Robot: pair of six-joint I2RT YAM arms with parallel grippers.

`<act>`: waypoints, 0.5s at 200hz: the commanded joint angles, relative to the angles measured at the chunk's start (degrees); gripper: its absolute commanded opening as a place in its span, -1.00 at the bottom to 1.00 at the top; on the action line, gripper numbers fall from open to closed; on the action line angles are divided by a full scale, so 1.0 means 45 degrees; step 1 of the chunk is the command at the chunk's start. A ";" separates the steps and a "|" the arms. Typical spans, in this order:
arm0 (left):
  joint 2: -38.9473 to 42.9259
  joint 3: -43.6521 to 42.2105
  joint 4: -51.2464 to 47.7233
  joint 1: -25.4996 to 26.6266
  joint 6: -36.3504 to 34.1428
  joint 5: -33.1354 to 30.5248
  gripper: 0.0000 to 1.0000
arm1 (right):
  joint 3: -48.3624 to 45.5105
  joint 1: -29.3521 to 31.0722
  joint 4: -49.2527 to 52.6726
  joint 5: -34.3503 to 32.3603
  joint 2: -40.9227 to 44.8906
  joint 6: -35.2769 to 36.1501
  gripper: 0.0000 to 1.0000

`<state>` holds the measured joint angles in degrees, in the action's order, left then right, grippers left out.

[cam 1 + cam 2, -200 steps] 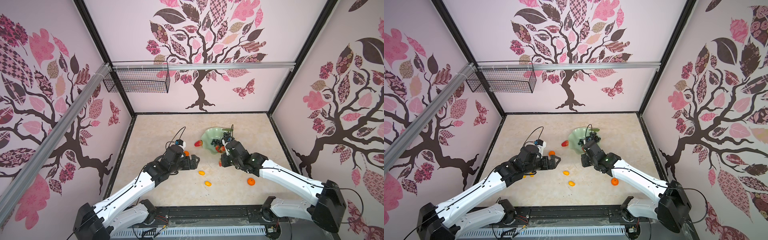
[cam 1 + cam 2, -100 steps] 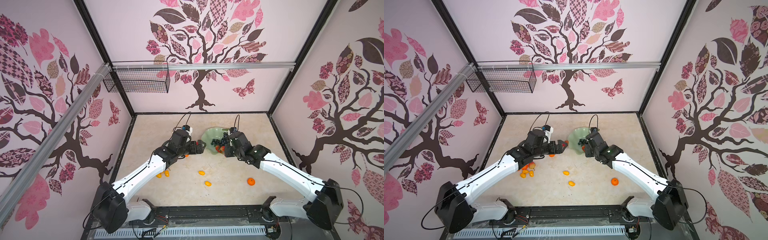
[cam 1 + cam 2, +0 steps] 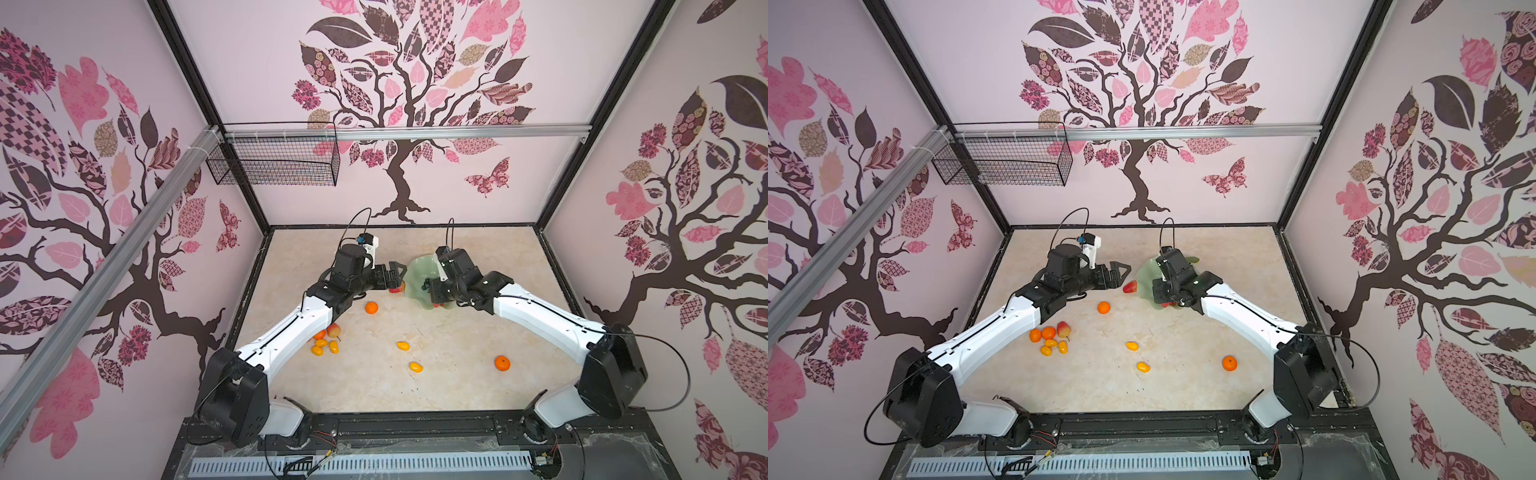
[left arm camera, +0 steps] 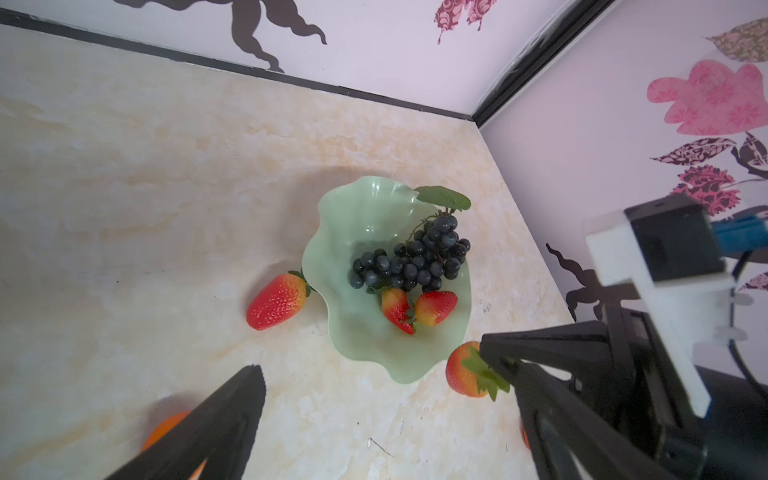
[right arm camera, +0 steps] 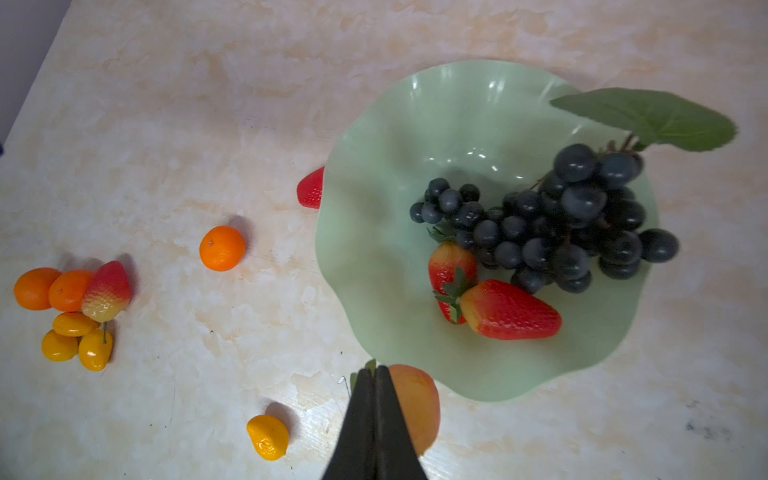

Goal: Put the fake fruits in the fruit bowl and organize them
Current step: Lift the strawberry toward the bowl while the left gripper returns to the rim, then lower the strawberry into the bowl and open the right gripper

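1. Fruit bowl [image 3: 1144, 274] sits twd far edge of bench [image 3: 1183, 395], right of ctr. It holds grape bunch [image 4: 415, 257] + 2 red strawberries [image 4: 436, 305].
2. L gripper [image 3: 397, 276]: jaws spread wide, close to 3rd strawberry [image 4: 276, 301], which lies on bench just beside bowl's left rim.
3. R gripper [image 5: 373, 382]: jaws pressed together, tip at green cap of pale strawberry [image 5: 415, 407] by bowl's near rim. Can't tell if a leaf is pinched.
4. Loose on bench:
   - Nr left edge: oranges [image 3: 1048, 332], pear [image 3: 1064, 329], sm ovals [image 3: 1051, 343].
   - Mid: lone orange [image 3: 1104, 307].
   - Twd front: ovals pair [image 3: 1132, 345].
   - Nr front-right corner: last orange [image 3: 1229, 363].
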<state>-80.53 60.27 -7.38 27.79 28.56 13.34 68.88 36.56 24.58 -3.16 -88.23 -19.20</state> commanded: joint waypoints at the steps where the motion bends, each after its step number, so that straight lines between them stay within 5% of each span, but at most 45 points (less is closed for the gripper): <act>1: -0.0064 -0.0317 0.0548 -0.0210 -0.0056 0.0296 0.96 | 0.0626 -0.0042 -0.0322 0.1136 -0.0868 0.0024 -1.00; 54: -0.0291 -0.0290 0.0507 -0.0202 -0.0164 0.0571 0.97 | 0.1060 -0.0057 -0.0378 0.1716 -0.1844 -0.0075 -1.00; 100: -0.0464 -0.0247 0.0509 -0.0215 -0.0164 0.0882 0.96 | 0.1449 -0.0082 0.0174 0.0535 -0.2321 -0.0168 -1.00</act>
<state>-82.17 60.25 -6.04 26.92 28.47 15.99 72.14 36.56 23.35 2.42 -96.64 -19.38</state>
